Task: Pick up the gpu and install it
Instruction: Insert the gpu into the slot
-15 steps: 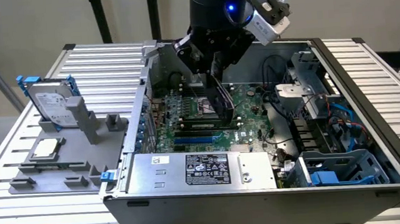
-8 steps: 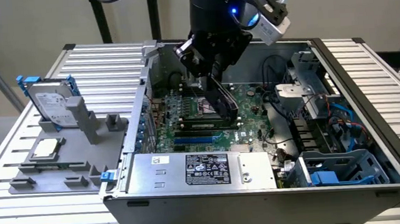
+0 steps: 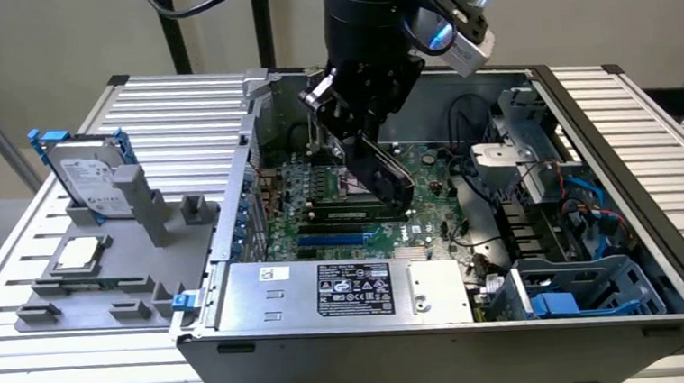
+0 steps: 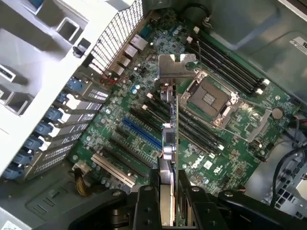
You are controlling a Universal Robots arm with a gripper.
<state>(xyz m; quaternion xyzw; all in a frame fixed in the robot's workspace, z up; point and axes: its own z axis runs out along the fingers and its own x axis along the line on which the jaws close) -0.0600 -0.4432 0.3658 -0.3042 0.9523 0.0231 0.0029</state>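
The one gpu (image 4: 171, 120) hangs edge-down, pinched between the two jaws, just above the single green motherboard (image 4: 144, 91) inside the open computer case (image 3: 449, 347), while one hard drive (image 3: 91, 177) stands outside on the counter (image 3: 90, 376).

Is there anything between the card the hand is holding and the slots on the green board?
Nothing visible. The hand grips the gpu over the motherboard, and the slots beneath it, including the blue slot, lie bare.
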